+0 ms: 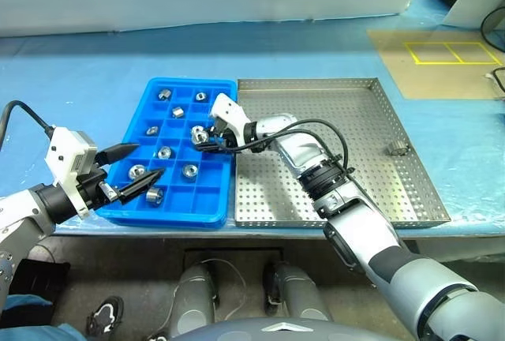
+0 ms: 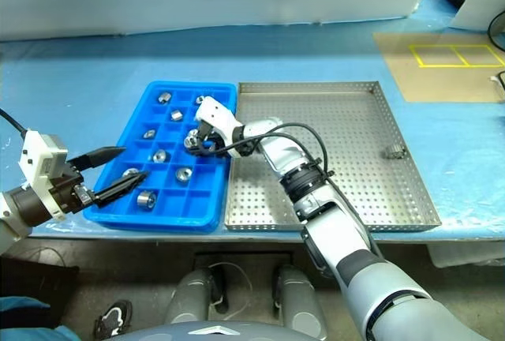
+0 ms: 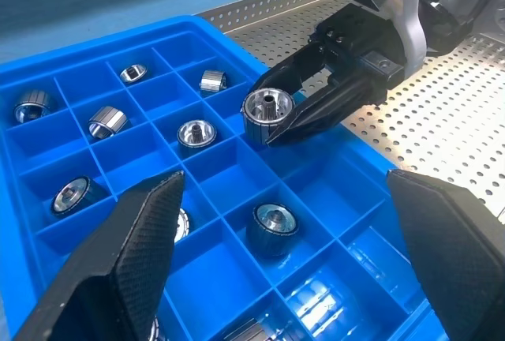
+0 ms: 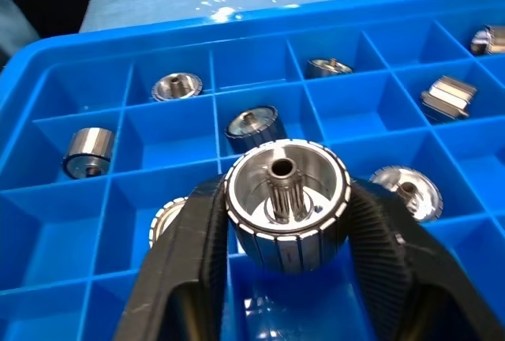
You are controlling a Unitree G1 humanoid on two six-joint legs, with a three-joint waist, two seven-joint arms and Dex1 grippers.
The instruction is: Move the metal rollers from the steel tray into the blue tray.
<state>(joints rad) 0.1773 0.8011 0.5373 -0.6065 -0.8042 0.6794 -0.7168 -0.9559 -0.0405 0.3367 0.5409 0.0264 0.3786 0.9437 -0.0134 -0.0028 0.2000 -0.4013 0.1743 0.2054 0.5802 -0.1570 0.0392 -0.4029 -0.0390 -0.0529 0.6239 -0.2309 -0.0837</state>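
Placing step: right gripper [image 4: 286, 278] holding metal roller [image 4: 286, 203] over empty blue tray [image 1: 213, 207] compartment. Left gripper [image 1: 132, 169] wide, idle. Next: lower, release; one roller [image 1: 397, 149] left in steel tray [image 1: 410, 199].

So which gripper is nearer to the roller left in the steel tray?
Right. The right gripper hangs over the blue tray, beside the steel tray, whose roller lies near its far right rim. The left gripper is beyond the blue tray, farther away.

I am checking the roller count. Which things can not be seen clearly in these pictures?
- Small object in the steel tray, eye views: too small to identify.
- Blue tray, left wrist view: near compartments hidden by the left fingers.
- Compartment under the held roller, right wrist view: hidden by the roller.
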